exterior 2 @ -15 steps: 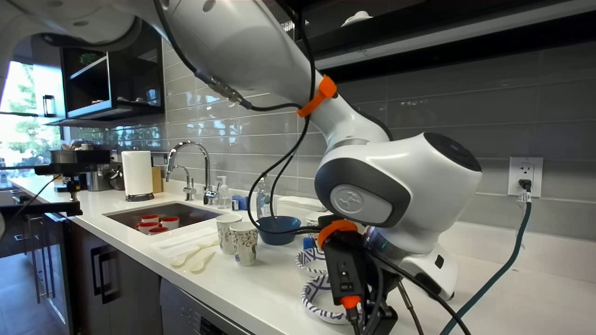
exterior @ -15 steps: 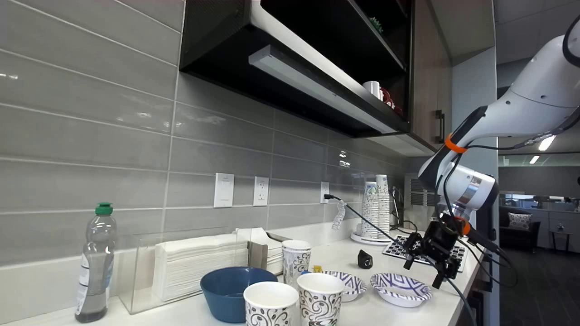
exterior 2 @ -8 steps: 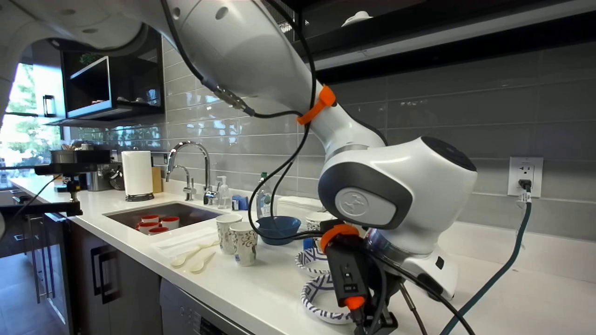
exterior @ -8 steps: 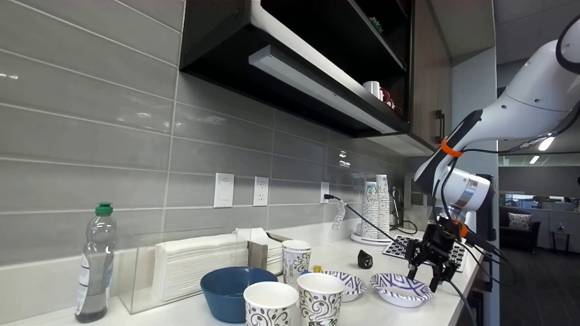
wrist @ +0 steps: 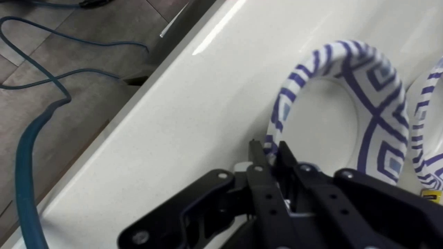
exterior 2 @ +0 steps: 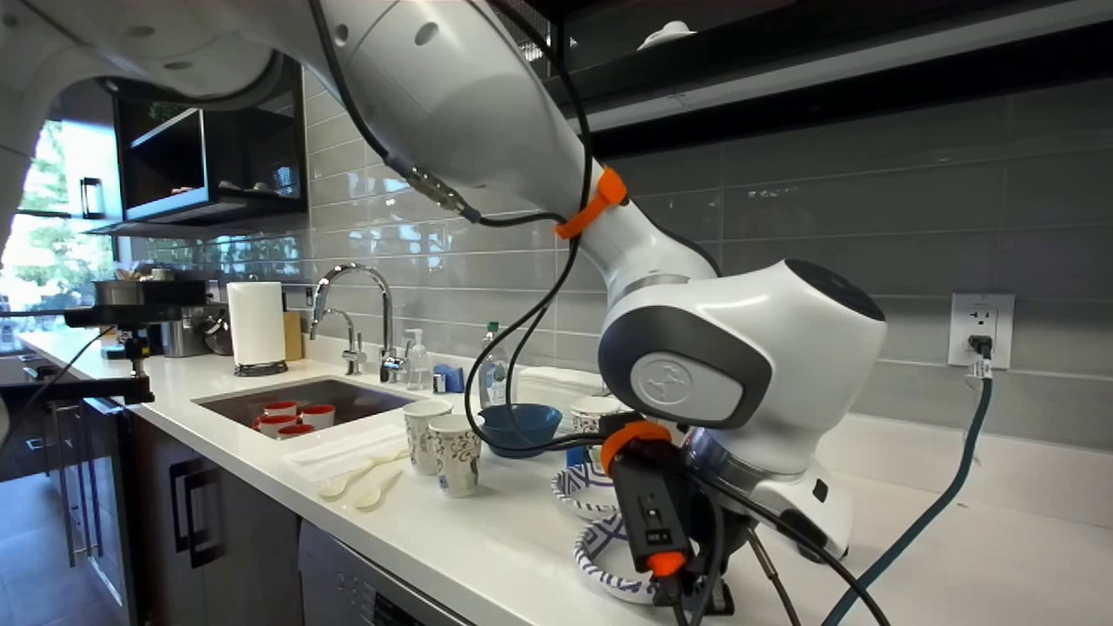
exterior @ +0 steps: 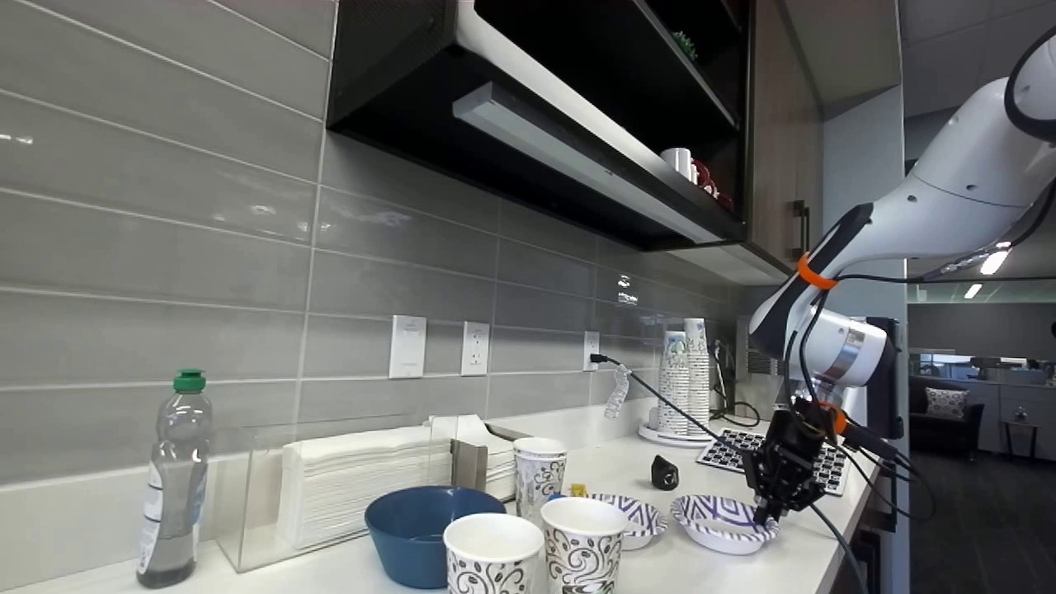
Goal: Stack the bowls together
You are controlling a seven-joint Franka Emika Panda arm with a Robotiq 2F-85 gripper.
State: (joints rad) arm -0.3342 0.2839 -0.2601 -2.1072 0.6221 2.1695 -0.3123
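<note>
I have my gripper [wrist: 270, 147] clamped on the patterned bowl [wrist: 325, 114] by its rim; the matching bowl [exterior: 642, 521] sits just beside it, the blue bowl [exterior: 412, 532] farther off.

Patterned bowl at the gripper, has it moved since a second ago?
Yes, slightly: in an exterior view the gripped bowl has shifted toward the other patterned bowl, which has stayed put, narrowing the gap seen between them.
</note>
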